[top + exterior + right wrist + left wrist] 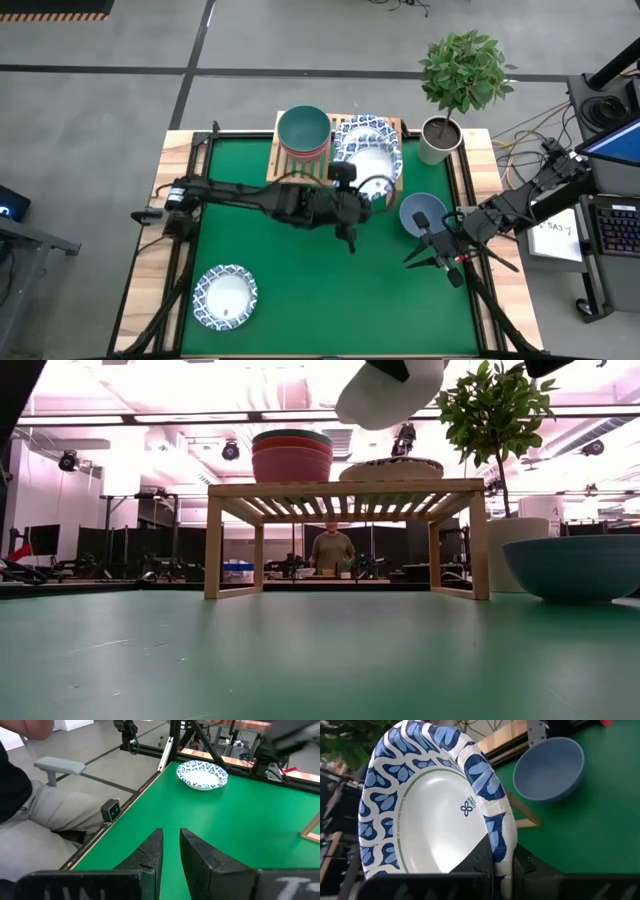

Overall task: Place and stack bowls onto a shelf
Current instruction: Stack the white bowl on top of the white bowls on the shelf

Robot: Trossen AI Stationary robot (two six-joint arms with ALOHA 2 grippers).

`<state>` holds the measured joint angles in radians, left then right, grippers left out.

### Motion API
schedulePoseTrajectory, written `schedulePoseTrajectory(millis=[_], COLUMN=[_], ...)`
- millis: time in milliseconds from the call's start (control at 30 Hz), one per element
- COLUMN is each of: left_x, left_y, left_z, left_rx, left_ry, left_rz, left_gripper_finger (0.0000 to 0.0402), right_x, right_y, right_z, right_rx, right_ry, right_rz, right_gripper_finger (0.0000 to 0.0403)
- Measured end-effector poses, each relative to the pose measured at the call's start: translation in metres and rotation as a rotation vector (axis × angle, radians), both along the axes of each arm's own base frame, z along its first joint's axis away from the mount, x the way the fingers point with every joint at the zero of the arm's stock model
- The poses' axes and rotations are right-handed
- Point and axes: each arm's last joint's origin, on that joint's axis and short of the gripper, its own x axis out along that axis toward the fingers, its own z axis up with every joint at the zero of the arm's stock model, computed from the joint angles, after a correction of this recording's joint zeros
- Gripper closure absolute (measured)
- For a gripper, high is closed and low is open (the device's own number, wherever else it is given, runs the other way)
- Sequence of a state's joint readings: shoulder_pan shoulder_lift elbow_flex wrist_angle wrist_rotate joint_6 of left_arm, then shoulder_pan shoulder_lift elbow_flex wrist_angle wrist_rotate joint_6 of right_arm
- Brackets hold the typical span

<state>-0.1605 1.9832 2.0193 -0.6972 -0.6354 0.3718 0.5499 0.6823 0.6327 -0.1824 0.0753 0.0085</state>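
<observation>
My left gripper [368, 192] holds a shallow white bowl with a blue patterned rim [430, 805], up in the air [390, 390] over the right part of the light-wood shelf [340, 488]. On the shelf's slats stand a stack of teal, red and pink bowls [292, 455] and patterned white bowls [392, 467]. A blue bowl [422, 213] rests on the green mat right of the shelf. Another patterned bowl [225, 297] sits near the table's near left corner. My right gripper [171, 852] hovers over the mat near the blue bowl, fingers slightly open, touching nothing. My left gripper holds the patterned bowl by its rim [497, 837], pinched with one finger [477, 857] inside the bowl and the other [522, 867] outside. The bowl is lifted clear and steeply tilted, its inside facing the wrist camera.
A potted plant in a grey-white pot [440, 140] stands at the table's far right corner beside the shelf. A person sits by the table's edge [30, 815]; another stands in the room behind the shelf [332, 550]. Open green mat [320, 290] lies across the near half.
</observation>
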Motion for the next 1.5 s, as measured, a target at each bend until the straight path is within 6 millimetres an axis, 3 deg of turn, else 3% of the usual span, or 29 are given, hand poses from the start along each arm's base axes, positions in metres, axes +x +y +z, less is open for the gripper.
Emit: schedulePoseTrajectory(millis=[267, 433, 667, 1000, 1500], left_x=[0.01, 0.011, 0.014, 0.015, 0.017], left_y=[0.053, 0.069, 0.083, 0.099, 0.101], left_z=[0.002, 0.002, 0.007, 0.011, 0.015], left_rx=[-0.074, -0.086, -0.103, -0.1, -0.109], left_ry=[-0.066, -0.086, -0.148, -0.205, -0.251], left_rz=[0.038, 0.071, 0.069, 0.102, 0.108], left_gripper_finger=[0.04, 0.04, 0.0384, 0.0318, 0.0238], right_x=[0.0, 0.0, 0.0, 0.0, 0.0], right_y=[0.0, 0.0, 0.0, 0.0, 0.0], right_z=[0.0, 0.0, 0.0, 0.0, 0.0], right_rx=[-0.008, -0.008, -0.008, -0.008, -0.002], right_ry=[-0.004, -0.003, -0.004, -0.003, 0.0], right_rz=[0.003, 0.002, 0.002, 0.002, 0.0], right_gripper_finger=[0.0349, 0.0349, 0.0349, 0.0349, 0.0349])
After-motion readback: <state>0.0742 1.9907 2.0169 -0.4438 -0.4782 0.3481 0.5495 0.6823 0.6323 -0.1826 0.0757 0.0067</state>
